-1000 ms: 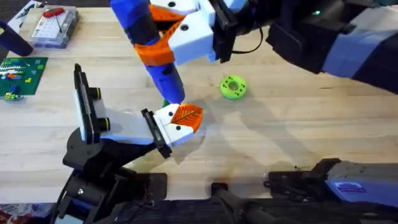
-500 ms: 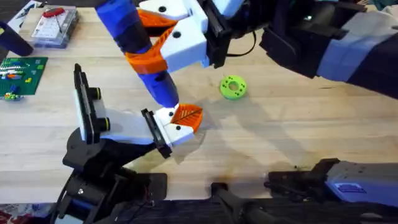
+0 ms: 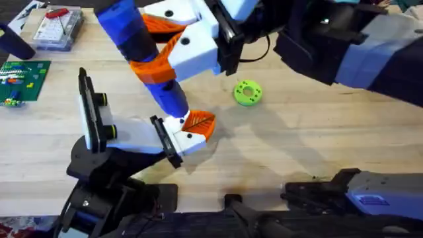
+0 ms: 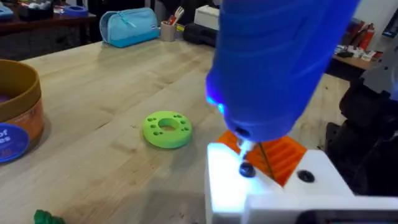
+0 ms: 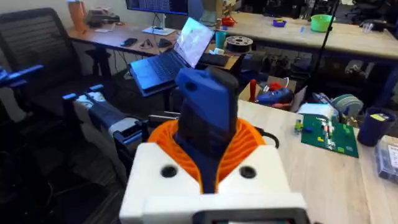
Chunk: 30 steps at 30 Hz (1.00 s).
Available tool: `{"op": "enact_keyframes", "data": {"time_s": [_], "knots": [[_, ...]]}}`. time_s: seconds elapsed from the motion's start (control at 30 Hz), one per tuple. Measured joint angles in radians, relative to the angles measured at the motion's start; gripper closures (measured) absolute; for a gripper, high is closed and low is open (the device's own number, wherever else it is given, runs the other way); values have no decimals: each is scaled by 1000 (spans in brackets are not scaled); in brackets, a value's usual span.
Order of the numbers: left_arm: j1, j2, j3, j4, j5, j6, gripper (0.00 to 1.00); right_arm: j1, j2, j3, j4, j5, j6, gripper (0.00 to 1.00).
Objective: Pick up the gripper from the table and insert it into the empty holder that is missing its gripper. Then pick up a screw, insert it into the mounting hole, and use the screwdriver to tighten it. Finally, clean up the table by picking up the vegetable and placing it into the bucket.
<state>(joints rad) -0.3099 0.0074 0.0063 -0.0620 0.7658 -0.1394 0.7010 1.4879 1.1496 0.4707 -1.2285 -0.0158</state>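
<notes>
Screwdriver (image 3: pixel 149 63) is clamped in the right gripper (image 3: pixel 173 45), tilted, its tip on a screw (image 4: pixel 246 169) in the white gripper piece (image 3: pixel 187 132). The left gripper is closed; the bucket (image 4: pixel 17 115) and vegetable (image 4: pixel 46 218) lie beyond a green disc (image 3: pixel 248 92)

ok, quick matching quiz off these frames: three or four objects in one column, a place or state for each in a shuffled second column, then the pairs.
Things:
1. screwdriver
2. light-green disc
3. bucket
4. green circuit board

Places or states:
A. lying flat on bare wood, right of the mounted gripper
B. near the table's left edge
C. clamped in the right gripper, tip down on a screw
D. standing at the left wrist view's edge

Pairs: 1-C, 2-A, 3-D, 4-B
</notes>
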Motion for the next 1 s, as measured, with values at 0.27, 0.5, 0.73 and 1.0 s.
{"op": "enact_keyframes", "data": {"time_s": [0.27,0.5,0.73,1.0], "knots": [[0,0,0,0,0,0,982,6,0,0,31,0,13,933],[0,0,0,0,0,0,982,7,0,0,36,0,31,933],[0,0,0,0,0,0,982,11,0,0,35,0,35,933],[0,0,0,0,0,0,982,11,0,0,35,0,35,932]]}}
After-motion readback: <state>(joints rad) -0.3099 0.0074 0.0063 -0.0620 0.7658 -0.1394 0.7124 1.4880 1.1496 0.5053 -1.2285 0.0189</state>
